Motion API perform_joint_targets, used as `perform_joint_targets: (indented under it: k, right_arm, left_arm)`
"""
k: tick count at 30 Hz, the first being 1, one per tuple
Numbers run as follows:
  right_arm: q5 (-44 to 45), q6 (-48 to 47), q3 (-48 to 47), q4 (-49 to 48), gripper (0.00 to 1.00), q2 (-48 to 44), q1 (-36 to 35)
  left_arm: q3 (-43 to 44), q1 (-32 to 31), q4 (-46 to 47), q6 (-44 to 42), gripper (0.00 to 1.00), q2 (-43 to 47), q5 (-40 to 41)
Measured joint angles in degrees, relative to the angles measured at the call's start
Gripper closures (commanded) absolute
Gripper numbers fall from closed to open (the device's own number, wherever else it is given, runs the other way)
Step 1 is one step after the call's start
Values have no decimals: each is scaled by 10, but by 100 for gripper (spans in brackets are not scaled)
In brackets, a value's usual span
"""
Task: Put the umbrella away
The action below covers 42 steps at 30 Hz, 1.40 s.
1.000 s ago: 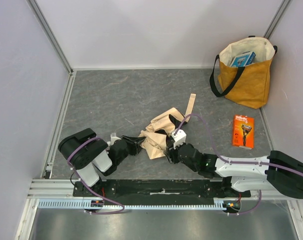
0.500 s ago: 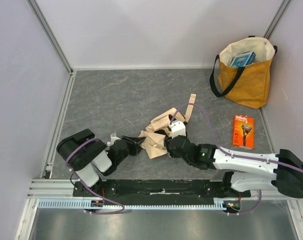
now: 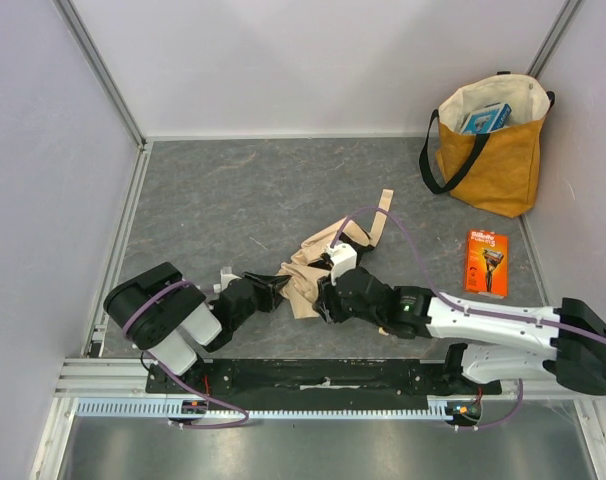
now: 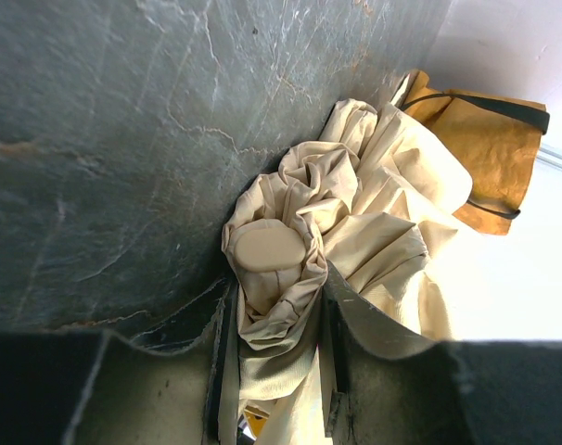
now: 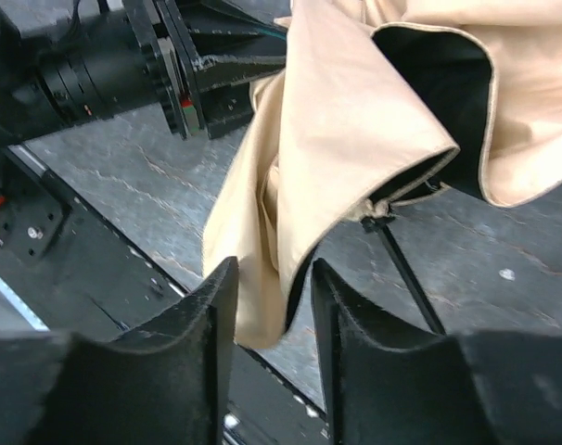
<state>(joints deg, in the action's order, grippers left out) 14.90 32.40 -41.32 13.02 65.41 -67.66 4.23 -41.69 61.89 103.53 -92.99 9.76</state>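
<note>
The crumpled pale beige-cream fabric umbrella (image 3: 305, 268) lies on the grey table (image 3: 223, 190) between both arms. The left tool (image 4: 276, 324) is clamped on its cloth. The right tool (image 5: 272, 297) straddles a fold; whether it pinches, I cannot tell. The print on the flat orange cardboard pack (image 3: 486, 262) is too small to read.

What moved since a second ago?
The right gripper slid left across the umbrella toward the left gripper, and its fingers now straddle a fold of the cloth. The left gripper kept its hold on the umbrella. The yellow bag and the orange box did not move.
</note>
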Motion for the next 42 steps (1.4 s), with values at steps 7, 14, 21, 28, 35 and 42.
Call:
perform_joint_targets:
  k: [7, 14, 21, 28, 35, 42]
  right_arm:
    - [7, -46, 30, -156, 100, 64, 0]
    - [-26, -172, 107, -425, 100, 145, 57]
    - [-24, -198, 150, -467, 91, 163, 113]
    - [-16, -185, 165, -410, 43, 130, 115]
    - [-24, -125, 24, -174, 26, 129, 119]
    - [-24, -75, -41, 4, 13, 53, 119]
  left_arm:
    - [0, 0, -5, 0, 98, 3, 0]
    - [0, 0, -5, 0, 98, 3, 0]
    - [0, 0, -21, 0, 98, 16, 0]
    - [0, 0, -23, 0, 98, 17, 0]
    - [-1, 0, -18, 0, 98, 14, 0]
    - [-1, 0, -18, 0, 98, 13, -3]
